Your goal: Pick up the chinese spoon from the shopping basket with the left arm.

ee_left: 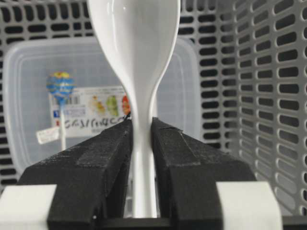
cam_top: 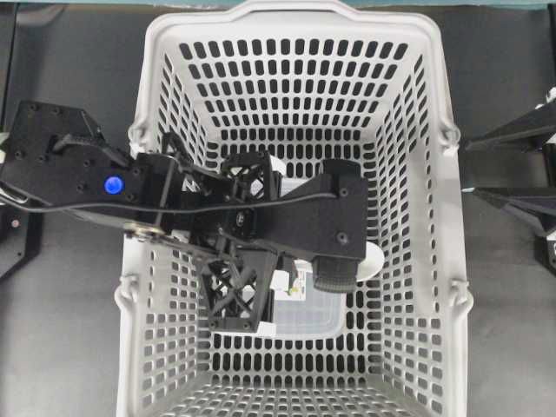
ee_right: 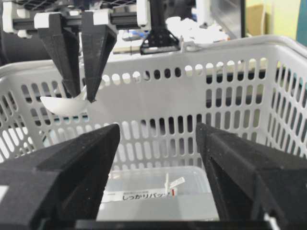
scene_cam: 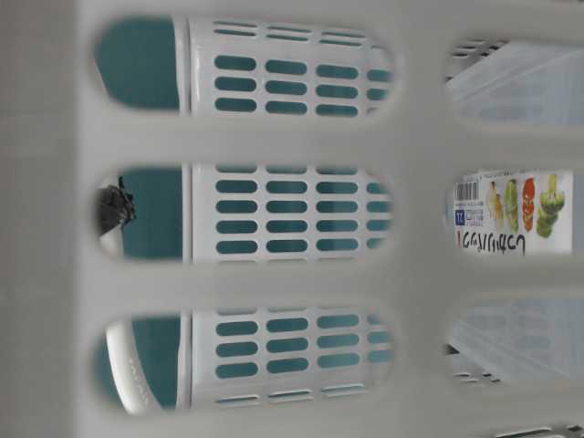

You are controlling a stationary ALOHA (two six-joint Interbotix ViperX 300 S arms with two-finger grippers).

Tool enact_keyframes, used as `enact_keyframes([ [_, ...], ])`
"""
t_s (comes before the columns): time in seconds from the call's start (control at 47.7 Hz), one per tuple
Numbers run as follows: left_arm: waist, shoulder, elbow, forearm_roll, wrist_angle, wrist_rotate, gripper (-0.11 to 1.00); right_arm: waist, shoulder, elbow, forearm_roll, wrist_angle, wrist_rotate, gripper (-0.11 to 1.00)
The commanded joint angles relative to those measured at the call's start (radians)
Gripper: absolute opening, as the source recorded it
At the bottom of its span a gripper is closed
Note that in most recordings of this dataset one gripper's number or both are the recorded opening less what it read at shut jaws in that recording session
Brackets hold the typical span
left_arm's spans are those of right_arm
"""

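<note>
Above the shopping basket (cam_top: 417, 130) floor, the left arm (cam_top: 78, 169) reached in from nine o'clock over a clear lidded container (ee_left: 29, 67). Its left gripper (ee_left: 142, 143) was clenched on the chinese spoon (ee_left: 136, 43) handle, bowl toward three o'clock. The right gripper (ee_right: 158, 158) stood spread, grasping nothing.

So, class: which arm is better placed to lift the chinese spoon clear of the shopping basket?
Left. The left gripper already clamps the chinese spoon by its handle, above the shopping basket floor. The right gripper stands open and empty.
</note>
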State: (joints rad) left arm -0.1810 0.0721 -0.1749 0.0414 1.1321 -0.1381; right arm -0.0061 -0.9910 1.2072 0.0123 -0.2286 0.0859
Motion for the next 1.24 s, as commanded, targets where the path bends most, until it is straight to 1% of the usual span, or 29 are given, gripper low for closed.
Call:
enact_keyframes([
  [0.0, -0.005, -0.017, -0.023, 0.002, 0.000, 0.002, 0.12, 0.000, 0.006, -0.008, 0.003, -0.009, 0.002, 0.63],
  [0.273, -0.006, -0.017, -0.029, 0.003, 0.005, 0.002, 0.12, 0.000, 0.005, -0.008, 0.003, -0.011, 0.002, 0.63],
  [0.671, -0.006, -0.018, -0.029, 0.003, 0.041, 0.002, 0.12, -0.002, 0.006, -0.009, 0.005, -0.011, 0.002, 0.63],
  [1.216, -0.006, -0.018, -0.031, 0.003, 0.041, 0.000, 0.12, 0.000, 0.006, -0.008, 0.003, -0.011, 0.000, 0.63],
])
